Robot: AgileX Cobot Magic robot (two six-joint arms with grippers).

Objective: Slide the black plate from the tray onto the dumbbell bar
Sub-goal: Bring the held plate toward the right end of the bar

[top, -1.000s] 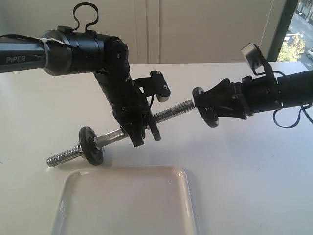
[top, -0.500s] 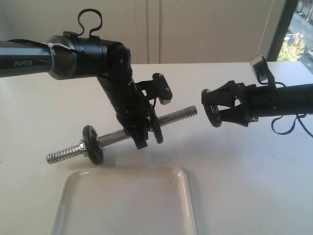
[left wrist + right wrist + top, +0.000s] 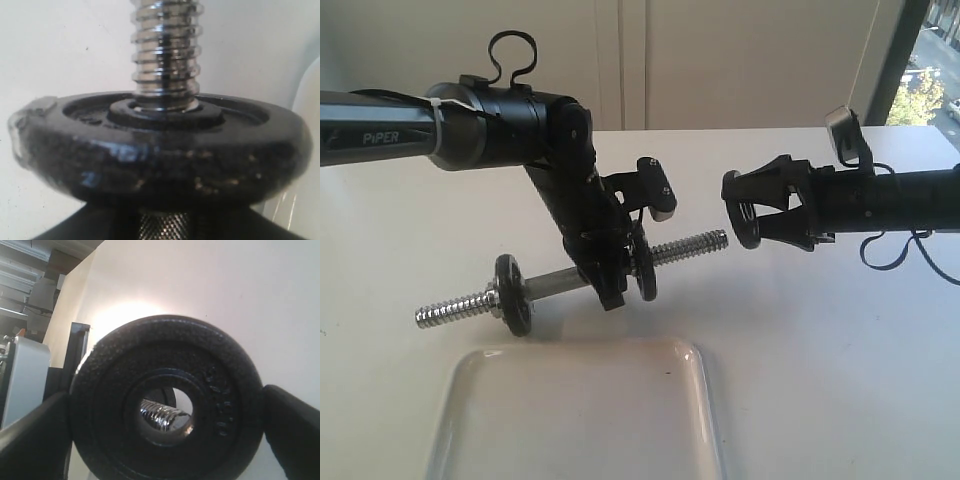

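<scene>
Plainly, the black plate (image 3: 748, 222) is off the tray (image 3: 580, 400) and in the air at the right centre of the exterior view. The right gripper (image 3: 741, 210) pinches it, with two fingers pressed on opposite edges of the rim. The plate stands on edge with its face turned toward the bar's right-hand threaded end. It is just beside that end but apart from it, with a narrow gap between them. In the right wrist view the black plate (image 3: 165, 405) fills the middle with a finger (image 3: 35, 440) against each side. The threaded tip of the dumbbell bar (image 3: 161, 416) shows through the centre hole, off-centre in it.

The dumbbell bar (image 3: 552, 283) crosses the middle of the exterior frame at a tilt, its left end lower than its right. The left gripper (image 3: 610, 282) reaches down from the upper left and is clamped on the bar's smooth middle. Two look-alike discs sit on the bar. The outer disc (image 3: 512, 296) is by the left thread, and the inner disc (image 3: 645, 268) is just right of the gripper.

The left wrist view shows a black disc (image 3: 160, 150) close up, seated on the thread (image 3: 167, 50). It is probably the inner one, though the view is too tight to be sure.

The tray lies flat on the white table (image 3: 820, 340) at the lower middle of the exterior frame.
</scene>
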